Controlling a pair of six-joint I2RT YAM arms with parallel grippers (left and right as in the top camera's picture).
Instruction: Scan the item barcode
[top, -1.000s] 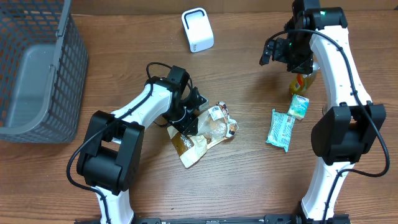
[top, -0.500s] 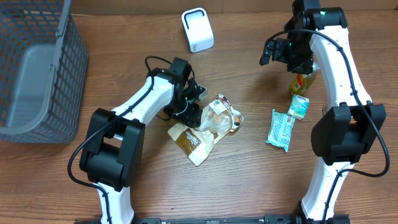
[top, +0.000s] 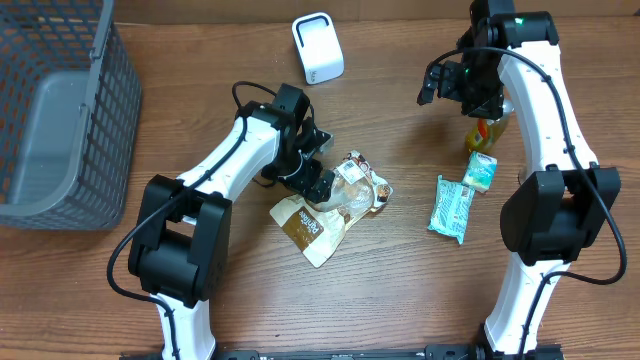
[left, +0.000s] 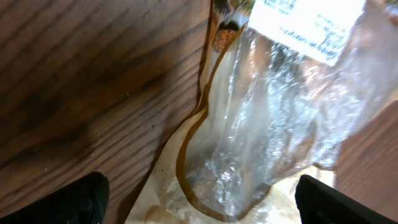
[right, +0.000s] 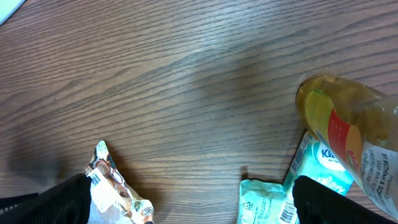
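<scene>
The item is a crinkly snack bag (top: 335, 203) with a clear window and a white label (left: 305, 25), lying flat on the wooden table mid-left. My left gripper (top: 318, 181) hovers just over its left part, open, with the black fingertips (left: 84, 198) spread on either side of the bag's window (left: 261, 124) and not gripping it. A white scanner (top: 318, 47) stands at the back centre. My right gripper (top: 441, 82) hangs open at the back right, high above the table, holding nothing. In the right wrist view the bag (right: 115, 186) shows at the lower left.
A grey mesh basket (top: 60, 110) stands at the far left. On the right lie a yellow bottle (top: 485, 132), a small tissue pack (top: 481, 171) and a teal packet (top: 452, 208), all below the right arm.
The left gripper pushed the bag up and to the right, then opened wide and let it go. The bag now lies loose. The right arm has not moved.
</scene>
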